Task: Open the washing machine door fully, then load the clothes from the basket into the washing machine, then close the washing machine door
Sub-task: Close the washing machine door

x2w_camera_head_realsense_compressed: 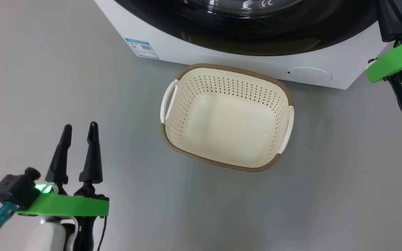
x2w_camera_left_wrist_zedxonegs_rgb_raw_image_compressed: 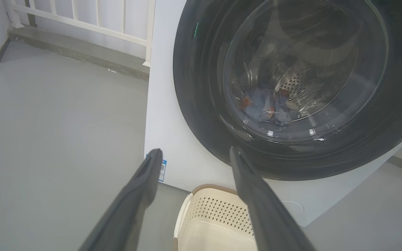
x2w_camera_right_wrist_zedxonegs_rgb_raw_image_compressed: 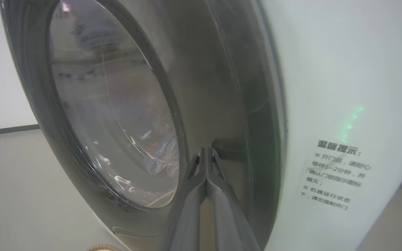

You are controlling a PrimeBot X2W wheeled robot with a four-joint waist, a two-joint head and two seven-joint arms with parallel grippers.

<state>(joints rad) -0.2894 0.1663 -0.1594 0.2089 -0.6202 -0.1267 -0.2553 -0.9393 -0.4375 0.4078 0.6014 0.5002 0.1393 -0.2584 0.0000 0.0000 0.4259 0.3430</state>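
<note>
Left gripper (x2w_camera_head_realsense_compressed: pixel 80 125) hovering over the floor (x2w_camera_head_realsense_compressed: pixel 47 87) with fingers spread, basket (x2w_camera_head_realsense_compressed: pixel 187 115) sitting just before the washer (x2w_camera_head_realsense_compressed: pixel 194 48), clothes (x2w_camera_left_wrist_zedxonegs_rgb_raw_image_compressed: pixel 265 108) lying in the drum behind the shut door (x2w_camera_head_realsense_compressed: pixel 257 42), right gripper (x2w_camera_right_wrist_zedxonegs_rgb_raw_image_compressed: pixel 206 153) holding its fingers pressed together, tips at the door's rim.

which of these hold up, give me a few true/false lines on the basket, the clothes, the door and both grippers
The basket is empty. True.
The clothes lie on the floor. False: they sit in the drum, behind the washing machine door.
The left gripper is open. True.
The right gripper holds a garment. False: it is shut and empty, tips at the door's black rim.
The door stands wide open. False: it lies against the washing machine front.
</note>
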